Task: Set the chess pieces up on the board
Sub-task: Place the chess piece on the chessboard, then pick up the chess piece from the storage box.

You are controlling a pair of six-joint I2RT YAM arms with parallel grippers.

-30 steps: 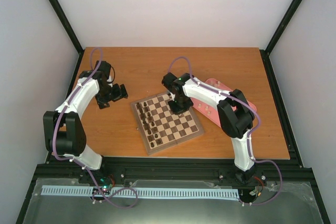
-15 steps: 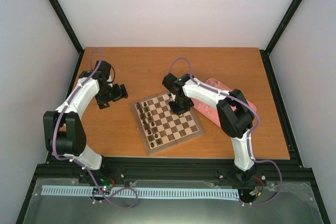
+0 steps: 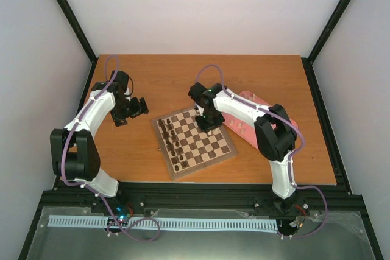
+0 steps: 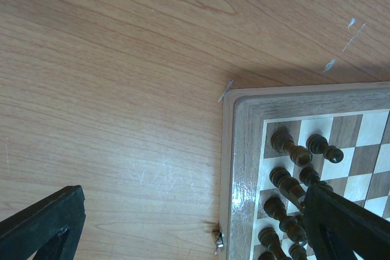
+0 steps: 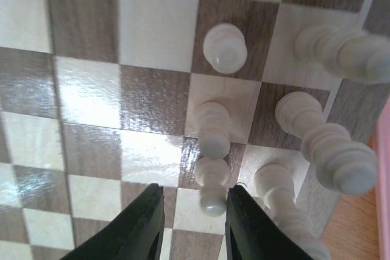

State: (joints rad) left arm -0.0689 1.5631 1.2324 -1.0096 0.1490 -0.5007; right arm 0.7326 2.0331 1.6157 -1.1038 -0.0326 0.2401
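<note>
Cream pawn stands just inside the tips of the right jaws, which are parted wider than it, so nothing is clamped; whether one side grazes it I cannot tell. Beyond the tips another pawn continues the line on the board, probably a pawn rank in the making, with taller chess pieces right of the jaws. Left jaws hang wide apart and empty over the tabletop beside the board's corner, likely parked out of the way

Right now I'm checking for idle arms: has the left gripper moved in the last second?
No. Left gripper holds the same spot off the board's left corner.
</note>
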